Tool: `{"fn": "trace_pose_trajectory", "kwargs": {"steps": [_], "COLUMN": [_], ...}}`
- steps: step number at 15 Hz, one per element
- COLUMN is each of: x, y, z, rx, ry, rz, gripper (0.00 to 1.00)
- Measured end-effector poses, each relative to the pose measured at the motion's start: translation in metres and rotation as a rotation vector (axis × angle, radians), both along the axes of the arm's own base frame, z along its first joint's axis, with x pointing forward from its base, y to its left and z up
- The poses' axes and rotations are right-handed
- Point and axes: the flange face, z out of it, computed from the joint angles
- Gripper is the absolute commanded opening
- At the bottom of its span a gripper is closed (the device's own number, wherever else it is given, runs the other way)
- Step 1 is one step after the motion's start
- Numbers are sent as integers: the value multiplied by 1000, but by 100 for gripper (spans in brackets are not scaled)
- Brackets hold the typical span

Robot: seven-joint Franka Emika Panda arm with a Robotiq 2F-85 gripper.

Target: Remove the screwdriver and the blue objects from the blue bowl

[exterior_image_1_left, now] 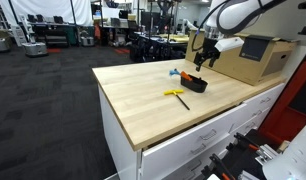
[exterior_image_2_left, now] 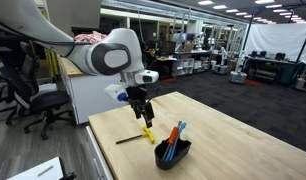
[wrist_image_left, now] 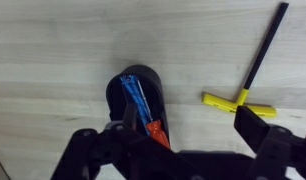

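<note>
One screwdriver point(wrist_image_left: 153, 130) and two blue objects point(wrist_image_left: 133, 96) sit in one black bowl point(wrist_image_left: 159, 88).

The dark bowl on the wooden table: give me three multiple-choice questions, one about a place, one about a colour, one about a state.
1. Where is the screwdriver?
A. on a shelf
B. in the bowl
C. inside a mug

2. What colour is the handle of the tool lying on the table?
A. green
B. white
C. yellow

3. How is the gripper?
A. open and empty
B. shut on a pen
C. shut on a cloth

Answers:
1 B: its orange-red handle sticks out of the bowl beside the blue objects.
2 C: the wrist view shows a yellow crosspiece on a dark shaft.
3 A: its jaws stand wide apart, holding nothing.
</note>
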Motion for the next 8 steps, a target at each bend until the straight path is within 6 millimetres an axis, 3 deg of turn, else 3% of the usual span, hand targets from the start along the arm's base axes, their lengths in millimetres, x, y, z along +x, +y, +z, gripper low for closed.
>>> {"fn": "trace_pose_trajectory", "kwargs": {"steps": [4, 8], "x": [35, 71], "y": [-35, -53], "z": [-11, -30], "rx": [7, 46], "ry": [-10, 4], "rz": [109, 233], "gripper": [100, 100]}}
